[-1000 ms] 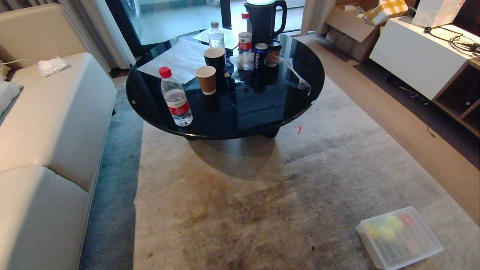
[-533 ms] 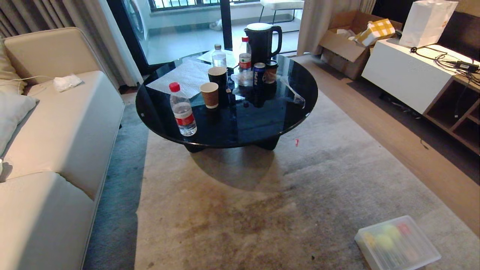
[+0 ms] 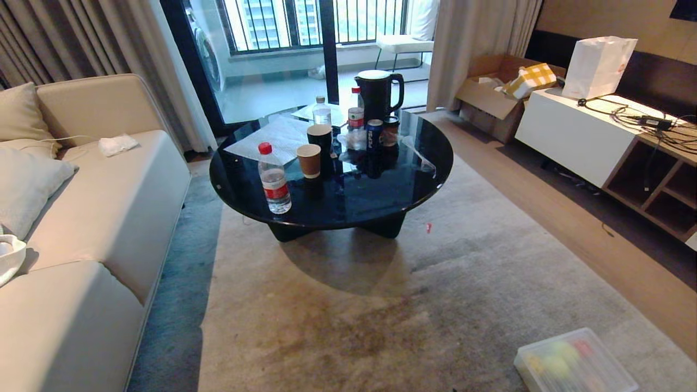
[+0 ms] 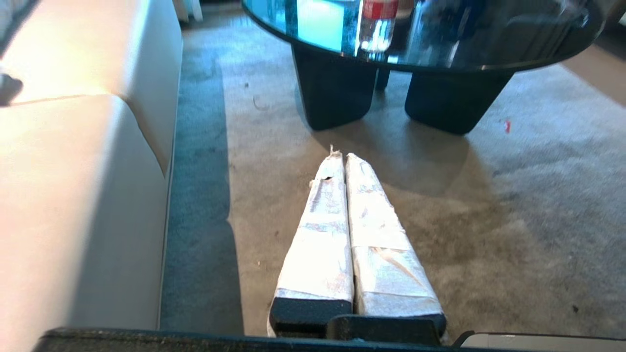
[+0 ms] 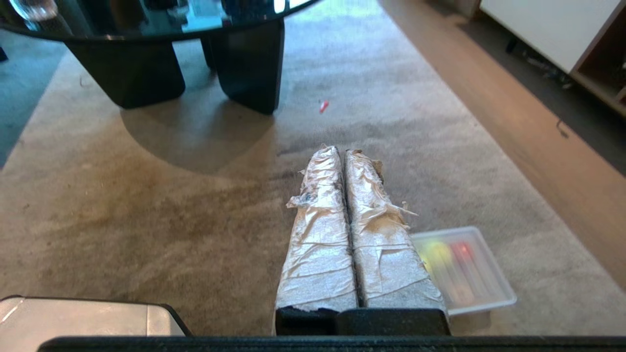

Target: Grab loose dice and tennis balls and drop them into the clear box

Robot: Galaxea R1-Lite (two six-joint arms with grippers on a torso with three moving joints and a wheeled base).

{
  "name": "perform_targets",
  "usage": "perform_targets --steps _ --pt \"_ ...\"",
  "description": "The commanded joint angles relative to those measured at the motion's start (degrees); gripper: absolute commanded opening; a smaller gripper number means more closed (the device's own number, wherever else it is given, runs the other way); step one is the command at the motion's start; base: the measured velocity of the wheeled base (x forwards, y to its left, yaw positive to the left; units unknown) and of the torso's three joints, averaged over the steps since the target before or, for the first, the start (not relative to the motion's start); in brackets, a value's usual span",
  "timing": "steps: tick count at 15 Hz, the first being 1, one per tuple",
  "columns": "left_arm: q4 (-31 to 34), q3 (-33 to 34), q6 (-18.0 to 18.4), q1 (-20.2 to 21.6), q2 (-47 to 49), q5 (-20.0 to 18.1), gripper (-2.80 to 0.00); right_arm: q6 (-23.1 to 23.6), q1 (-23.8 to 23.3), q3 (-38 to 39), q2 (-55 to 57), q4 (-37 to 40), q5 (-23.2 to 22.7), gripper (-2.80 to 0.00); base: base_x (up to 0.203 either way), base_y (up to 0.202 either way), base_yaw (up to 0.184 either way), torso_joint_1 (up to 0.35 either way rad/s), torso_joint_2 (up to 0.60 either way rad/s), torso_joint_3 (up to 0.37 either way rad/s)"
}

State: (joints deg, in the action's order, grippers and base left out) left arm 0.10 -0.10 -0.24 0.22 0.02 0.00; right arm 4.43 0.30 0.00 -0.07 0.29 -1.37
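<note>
The clear box sits on the carpet at the near right, under a translucent ribbed cover. Blurred yellow-green and red shapes show through it; I cannot tell dice from tennis balls. No loose dice or tennis balls show on the carpet. The right wrist view shows the box just beside my right gripper, which is shut and empty above the carpet. My left gripper is shut and empty too, pointing at the table's legs. Neither arm shows in the head view.
A round black glass table with bottles, cups and a kettle stands ahead. A beige sofa runs along the left. A white cabinet and a cardboard box are at the right. A small red scrap lies on the carpet.
The whole head view has tilted upward: the table and the box slid down the picture and the window came into sight. Nothing in the room moved.
</note>
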Motion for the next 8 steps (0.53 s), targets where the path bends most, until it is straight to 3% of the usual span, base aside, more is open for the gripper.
perform_targets --steps 1,8 --pt "-0.01 0.01 -0.02 0.04 0.06 0.0 -2.8 -0.03 0.05 0.18 0.07 -0.03 -0.04 -2.8 0.0 0.0 0.0 -0.002 0.0 0.203" --pt "-0.01 0.01 -0.02 0.04 -0.02 0.0 -2.8 -0.02 0.05 0.18 0.07 -0.04 0.05 -2.8 0.0 0.0 0.0 0.003 0.0 0.193"
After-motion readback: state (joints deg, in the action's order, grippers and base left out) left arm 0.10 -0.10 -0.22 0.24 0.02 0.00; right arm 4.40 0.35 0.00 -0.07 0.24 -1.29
